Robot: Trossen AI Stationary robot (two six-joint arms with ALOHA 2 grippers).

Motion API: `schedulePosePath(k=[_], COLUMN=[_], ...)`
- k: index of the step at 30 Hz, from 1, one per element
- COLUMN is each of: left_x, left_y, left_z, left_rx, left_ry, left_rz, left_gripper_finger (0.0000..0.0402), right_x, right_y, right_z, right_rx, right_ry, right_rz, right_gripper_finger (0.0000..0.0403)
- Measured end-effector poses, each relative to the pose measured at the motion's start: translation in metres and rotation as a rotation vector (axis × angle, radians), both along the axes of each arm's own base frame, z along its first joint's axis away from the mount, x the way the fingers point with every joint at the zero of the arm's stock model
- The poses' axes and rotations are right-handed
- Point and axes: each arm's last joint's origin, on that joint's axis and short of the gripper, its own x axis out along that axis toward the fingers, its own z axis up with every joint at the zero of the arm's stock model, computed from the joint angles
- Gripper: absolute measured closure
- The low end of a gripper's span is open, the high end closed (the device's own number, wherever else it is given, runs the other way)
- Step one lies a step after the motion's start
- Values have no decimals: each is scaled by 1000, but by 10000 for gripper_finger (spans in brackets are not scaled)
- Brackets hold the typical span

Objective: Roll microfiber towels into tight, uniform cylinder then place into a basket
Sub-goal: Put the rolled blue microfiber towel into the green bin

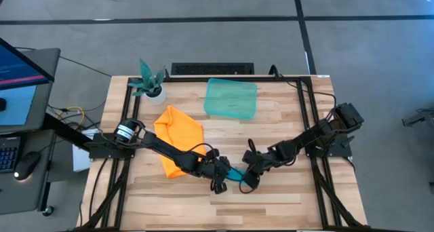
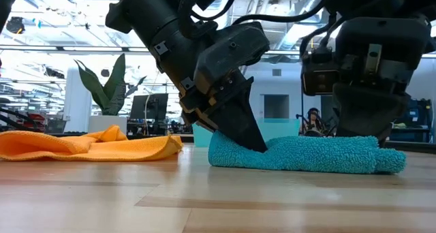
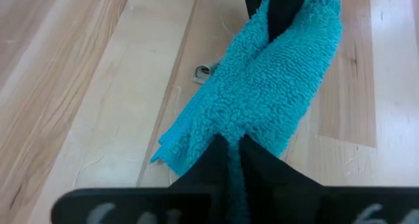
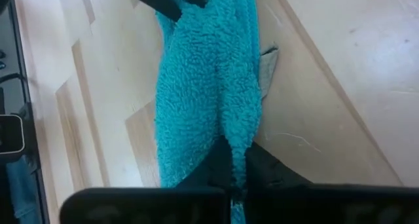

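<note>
The turquoise towel [image 2: 300, 154] lies as a short, thick roll on the table near its front middle, and it also shows in the high view [image 1: 235, 172]. My left gripper [image 1: 220, 172] is shut on the roll's left end. My right gripper [image 1: 249, 176] is shut on its right end. The orange towel [image 1: 178, 138] lies crumpled on the table, left of the middle, and no gripper touches it. The teal-green basket [image 1: 231, 98] stands at the far middle and holds nothing. My left gripper pinches the left end of the turquoise roll [image 3: 222, 129] between its two fingers [image 2: 240, 127]. The fingers slant down from the table's left. The roll lies on the table. My right gripper pinches the roll's right end [image 4: 229, 129] between its two fingers, coming from above and from the right. That end rests on the table too, and the roll stretches between the two grippers.
A small white pot with a teal plant [image 1: 150, 84] stands at the far left corner. A small grey tag [image 3: 203, 72] lies on the wood beside the roll. Bare wood lies along the near edge and at the right.
</note>
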Motion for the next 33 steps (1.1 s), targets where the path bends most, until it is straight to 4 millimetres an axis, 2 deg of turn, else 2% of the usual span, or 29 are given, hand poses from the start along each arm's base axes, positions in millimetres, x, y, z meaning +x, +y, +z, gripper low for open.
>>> schedulePosePath(k=[5,14,17,23,27,30,33], left_x=[0,0,0,0,0,0,0], left_y=[0,0,0,0,0,0,0], left_z=[0,0,0,0,0,0,0], left_rx=[-1,-8,-8,-8,-9,-9,-19], left_ry=[-1,-1,-1,0,0,0,-1], left_rz=[-2,-4,-4,-4,-4,-3,9], left_gripper_finger=[376,380,381,378,378,378,378], right_x=[1,4,1,-14,-28,-39,-51], right_y=[-3,-15,-22,-34,-22,-1,25], right_z=[0,7,16,54,77,87,86], right_rx=[-26,-5,-28,-145,-221,-295,-415], right_ry=[-9,-23,-40,-113,-221,-316,-401], right_rz=[-4,32,34,26,66,122,209], right_gripper_finger=[353,247,231,232,239,244,250])
